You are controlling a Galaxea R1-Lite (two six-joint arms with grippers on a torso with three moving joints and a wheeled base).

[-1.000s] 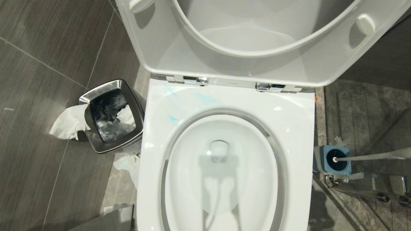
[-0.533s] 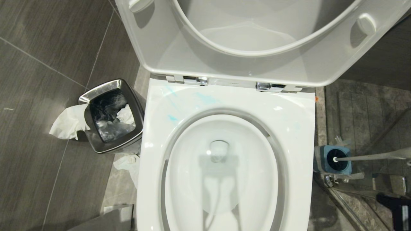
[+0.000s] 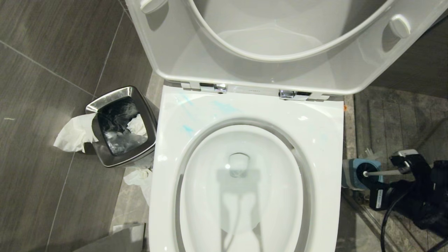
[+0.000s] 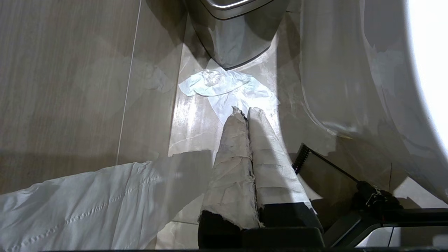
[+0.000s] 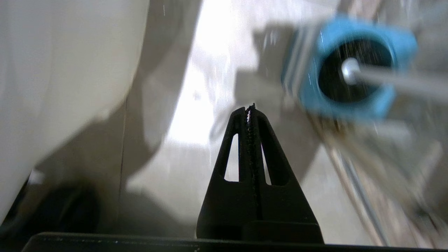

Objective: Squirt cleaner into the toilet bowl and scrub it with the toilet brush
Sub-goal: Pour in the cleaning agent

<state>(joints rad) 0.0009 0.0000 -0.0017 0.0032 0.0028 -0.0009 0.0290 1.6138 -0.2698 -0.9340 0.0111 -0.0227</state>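
Dark grey floor tiles point(image 3: 42, 105) surround the glossy white ceramic toilet bowl point(image 3: 245, 182). At four o'clock, the black right gripper point(image 5: 249, 112), fingers together, hangs near the white-handled, black-bristled toilet brush point(image 3: 381, 173). The paper-wrapped left gripper point(image 4: 241, 113) is closed too.

The head camera looks steeply down from above onto the glossy white ceramic toilet bowl point(image 3: 241, 182), which fills the frame's centre, with the square steel waste bin point(image 3: 120, 126) at middle left and the square blue-and-grey holder cup point(image 3: 360, 173) at right. The left wrist camera sits low near the grey tiled floor point(image 4: 70, 87), facing along its tape-wrapped end effector point(image 4: 241, 111) toward the bin's base, the bowl's outer wall at right. The right wrist camera looks close past its black end effector point(image 5: 249, 108) at the same holder, upper right, sharing it with the head view.
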